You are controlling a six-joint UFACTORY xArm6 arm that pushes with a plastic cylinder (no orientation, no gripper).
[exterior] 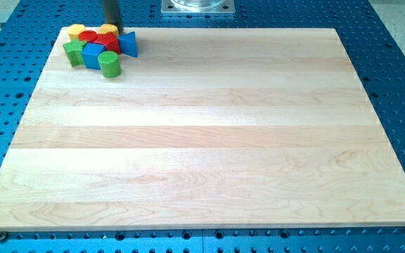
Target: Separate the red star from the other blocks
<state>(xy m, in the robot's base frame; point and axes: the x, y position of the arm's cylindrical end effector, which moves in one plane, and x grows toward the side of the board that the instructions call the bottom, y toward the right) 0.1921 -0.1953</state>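
A tight cluster of blocks sits at the board's top-left corner. The red star point(108, 43) lies in its middle, touching its neighbours. Around it are a red cylinder point(88, 36), a yellow block point(75, 31) at the far left, a yellow block point(108, 29) at the top, a green star-like block point(74, 51), a blue block point(91, 56), a blue block point(129, 44) on the right and a green cylinder point(110, 64) at the bottom. My tip point(115, 31) comes down from the view's top and stands at the cluster's top edge, against the yellow block, just above the red star.
The wooden board point(209, 140) rests on a blue perforated table. A grey metal mount point(197, 6) sits at the view's top centre, beyond the board's edge.
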